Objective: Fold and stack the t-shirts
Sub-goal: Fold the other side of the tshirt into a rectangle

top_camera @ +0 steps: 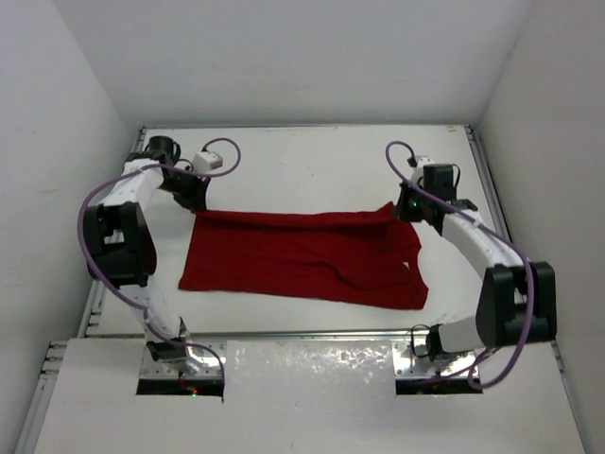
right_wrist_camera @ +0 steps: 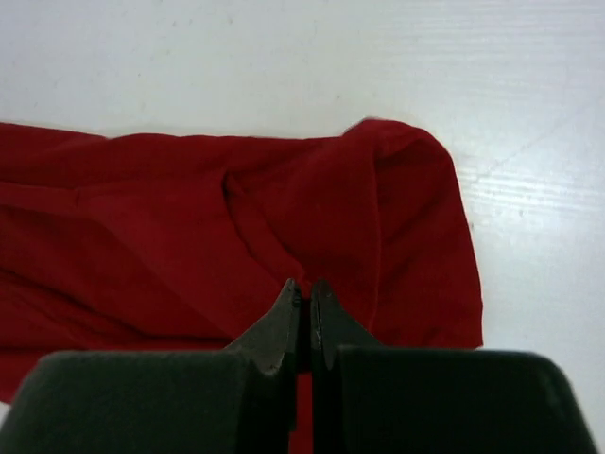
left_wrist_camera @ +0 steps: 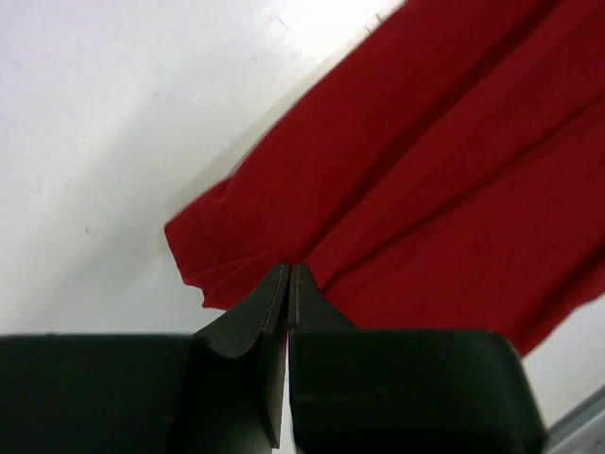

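Jaws closed tight, left and right alike, each pinching a far corner of the t-shirt (top_camera: 302,257), spread midway on the counter (top_camera: 312,161), likely to fold its far edge toward the near edge.

The t-shirt (top_camera: 302,260) is soft dark red cloth, matt, wrinkled with shallow creases. The table (top_camera: 312,161) is white and smooth with a dull sheen; the right wrist view shows faint fine lines across it. The fingers (left_wrist_camera: 255,322) of the left gripper (left_wrist_camera: 288,270) and of the right gripper (right_wrist_camera: 304,284) look like smooth black matt plastic. The arms (top_camera: 142,184) have glossy white shells and black matt joints, with smooth purple rubbery cables (top_camera: 80,219). Grey metal rails (top_camera: 487,189) edge the table
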Controlling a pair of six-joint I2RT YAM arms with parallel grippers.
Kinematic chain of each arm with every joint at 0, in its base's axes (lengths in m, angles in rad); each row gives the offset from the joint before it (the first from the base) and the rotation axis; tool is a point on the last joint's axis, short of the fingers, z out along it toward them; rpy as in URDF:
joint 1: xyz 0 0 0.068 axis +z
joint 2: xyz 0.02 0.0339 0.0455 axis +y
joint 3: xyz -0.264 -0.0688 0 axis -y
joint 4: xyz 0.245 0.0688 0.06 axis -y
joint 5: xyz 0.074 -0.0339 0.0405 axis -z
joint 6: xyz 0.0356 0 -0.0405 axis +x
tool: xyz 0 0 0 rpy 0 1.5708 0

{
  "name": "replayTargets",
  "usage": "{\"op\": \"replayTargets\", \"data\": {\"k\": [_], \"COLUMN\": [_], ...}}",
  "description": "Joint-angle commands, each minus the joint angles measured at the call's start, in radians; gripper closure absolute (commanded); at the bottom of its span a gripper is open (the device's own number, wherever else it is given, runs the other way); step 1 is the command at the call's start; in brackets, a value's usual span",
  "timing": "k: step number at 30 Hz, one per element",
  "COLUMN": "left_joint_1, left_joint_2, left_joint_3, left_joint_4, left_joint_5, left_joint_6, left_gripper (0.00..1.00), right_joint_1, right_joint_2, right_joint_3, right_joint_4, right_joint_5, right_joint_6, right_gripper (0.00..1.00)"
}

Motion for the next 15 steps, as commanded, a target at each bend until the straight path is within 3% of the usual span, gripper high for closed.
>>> {"op": "replayTargets", "data": {"k": [1, 15], "left_joint_1": [-0.007, -0.008], "left_joint_2": [-0.108, -0.151], "left_joint_3": [-0.047, -0.259], "left_joint_4": [-0.007, 0.054], "left_joint_5": [-0.029, 0.001], "left_joint_6": [0.061, 0.016], "left_gripper": [1.00, 1.00], "right_joint_1": [0.001, 0.027], "right_joint_2": [-0.128, -0.191], "right_joint_3": [-0.065, -0.283], "right_joint_4": [0.022, 0.103], "right_joint_5": [0.001, -0.027], "right_joint_6": [-0.020, 0.060], "right_gripper": [1.00, 1.00]}}
